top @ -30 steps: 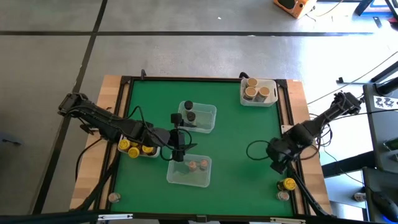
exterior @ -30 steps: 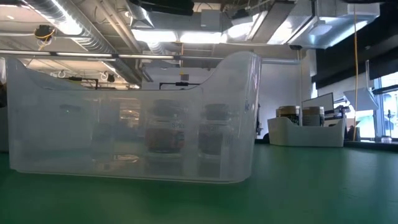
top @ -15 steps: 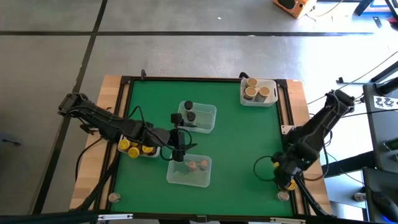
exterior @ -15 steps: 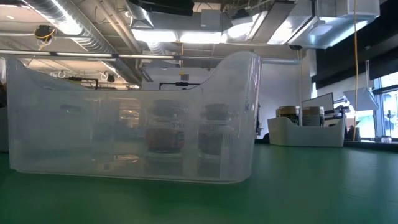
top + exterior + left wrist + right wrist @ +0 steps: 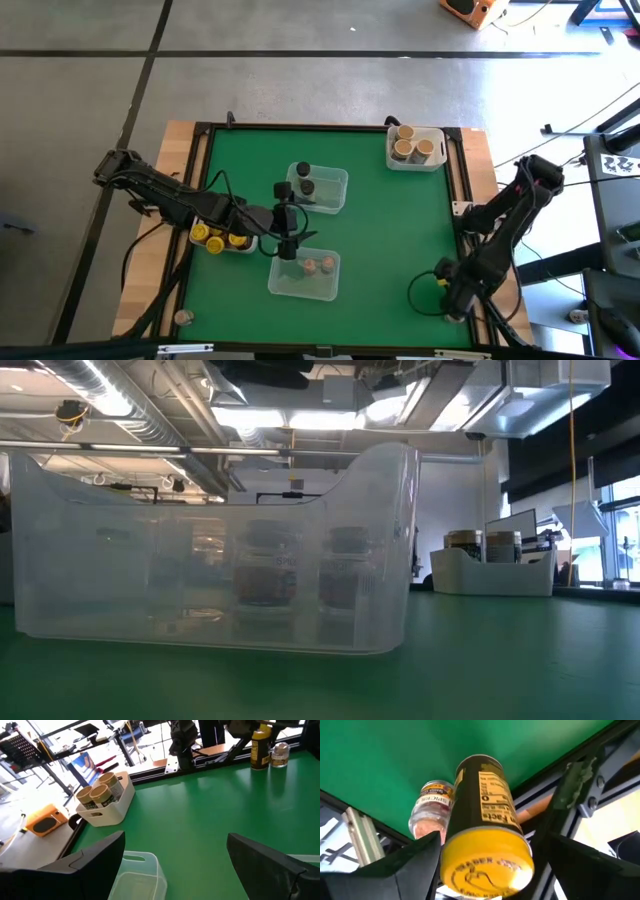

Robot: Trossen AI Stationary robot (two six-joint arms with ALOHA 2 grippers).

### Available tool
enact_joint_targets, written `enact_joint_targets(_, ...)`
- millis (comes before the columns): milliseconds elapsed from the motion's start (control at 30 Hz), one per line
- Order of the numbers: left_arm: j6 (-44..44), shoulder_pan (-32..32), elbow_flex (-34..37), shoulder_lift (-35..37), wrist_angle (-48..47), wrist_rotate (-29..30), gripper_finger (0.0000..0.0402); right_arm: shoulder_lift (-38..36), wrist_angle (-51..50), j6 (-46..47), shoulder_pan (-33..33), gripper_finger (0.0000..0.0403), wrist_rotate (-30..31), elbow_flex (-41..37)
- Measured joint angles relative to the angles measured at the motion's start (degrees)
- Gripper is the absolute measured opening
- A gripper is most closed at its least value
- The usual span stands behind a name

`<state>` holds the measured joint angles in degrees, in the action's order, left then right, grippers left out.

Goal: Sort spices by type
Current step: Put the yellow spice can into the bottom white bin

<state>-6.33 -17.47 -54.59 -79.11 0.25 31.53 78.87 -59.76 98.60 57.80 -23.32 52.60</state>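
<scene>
At the desk's near right corner, the right gripper hangs with fingers spread on either side of a yellow-lidded spice jar, a pink-filled jar just beside it. The left gripper, released, waits mid-desk above the clear tubs.

Grey concrete floor w/ dark seams, ceiling ducts, bright strip lights, monitor at right

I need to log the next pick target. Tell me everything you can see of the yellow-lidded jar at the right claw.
The yellow-lidded jar is a small dark cylinder with a printed yellow label and a round yellow lid bearing an embossed mark. It stands upright at the green mat's front right corner, beside a clear jar of pinkish spice. The right claw is open, a finger on either side of the lid; contact can't be confirmed.
</scene>
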Motion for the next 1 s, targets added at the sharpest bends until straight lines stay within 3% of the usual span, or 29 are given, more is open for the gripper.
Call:
enact_joint_targets(167, 0.57, -0.12, 0.0, 0.0, -0.02, 0.0, 0.0348, 1.01, 0.11, -1.44, -0.07, 0.0322, 0.4, 0.0)
enact_joint_targets(333, 0.61, -0.13, -0.02, 0.0, -0.04, 0.0, 0.0348, 1.01, -0.49, -4.11, -0.88, 0.0229, -0.02, -0.02)
enact_joint_targets(533, 3.81, -0.13, -0.02, 0.0, -1.43, 0.0, 0.0348, 0.87, -1.64, -10.31, -4.62, 0.0228, 0.99, 1.17)
enact_joint_targets(767, 9.7, -0.13, -0.02, 0.0, -5.62, 0.0, 0.0348, 0.74, -8.63, -25.76, -13.61, 0.0228, 18.84, 12.63)
enact_joint_targets(900, 11.01, -0.35, -0.02, 0.0, -7.13, 0.0, 0.0348, 0.74, -8.09, -38.03, -18.39, 0.0228, 32.0, 19.36)
enact_joint_targets(1000, 11.29, -0.89, -0.02, 0.0, -7.34, 0.02, 0.0347, 0.72, -4.75, -48.1, -22.04, 0.0228, 38.52, 22.08)
